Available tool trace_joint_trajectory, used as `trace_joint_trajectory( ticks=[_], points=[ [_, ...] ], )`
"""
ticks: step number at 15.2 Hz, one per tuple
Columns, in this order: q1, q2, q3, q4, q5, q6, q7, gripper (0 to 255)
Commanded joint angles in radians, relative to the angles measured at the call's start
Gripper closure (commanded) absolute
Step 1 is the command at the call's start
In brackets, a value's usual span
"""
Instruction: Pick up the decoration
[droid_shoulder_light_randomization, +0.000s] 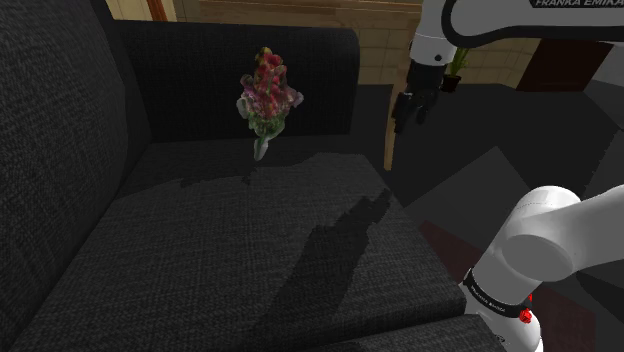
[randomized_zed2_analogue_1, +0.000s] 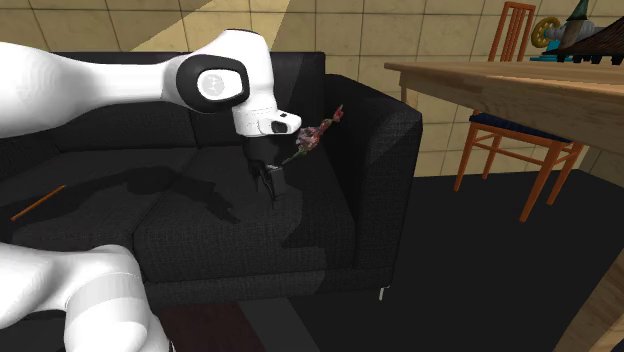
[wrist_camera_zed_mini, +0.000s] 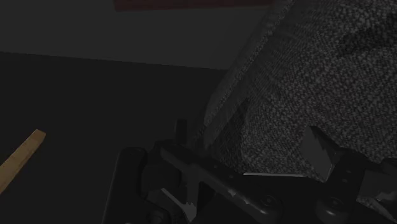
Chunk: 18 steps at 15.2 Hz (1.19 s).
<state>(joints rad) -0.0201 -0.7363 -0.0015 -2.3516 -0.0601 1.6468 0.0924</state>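
Decoration (droid_shoulder_light_randomization: 267, 95): pink and red flower sprig, stem down, on the sofa (droid_shoulder_light_randomization: 230, 260) seat near the armrest. Its foot is hard to make out, and the arm's wrist hides its lower part in the second exterior view. Hand (droid_shoulder_light_randomization: 408, 110): fingers apart, empty, off the seat's edge at the shoulder view's right, well apart from the decoration. Wooden strip (wrist_camera_zed_mini: 22, 156): cut off at the frame edge.

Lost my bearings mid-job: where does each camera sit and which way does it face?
Shoulder view: beside the white arm, looking down across the sofa toward the decoration; gripper at its upper right.
Second exterior view: beside the arm, facing the sofa's front, wooden table at its right; white arm links at its left.
Wrist view: on the hand, looking past the open gripper at the sofa's edge and dark floor.
Shared: both exterior views show sofa, decoration and gripper.
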Motion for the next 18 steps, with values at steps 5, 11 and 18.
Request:
trace_joint_trajectory(
  ticks=[5, 11, 18],
  points=[
    [0.039, 0.128, -0.026, 0.087, 0.083, 0.062, -0.030, 0],
    [0.096, 0.316, -0.063, 0.244, 0.222, 0.119, -0.095, 0],
    [0.149, 0.534, -0.101, 0.475, 0.405, 0.125, -0.184, 0]
  ],
)
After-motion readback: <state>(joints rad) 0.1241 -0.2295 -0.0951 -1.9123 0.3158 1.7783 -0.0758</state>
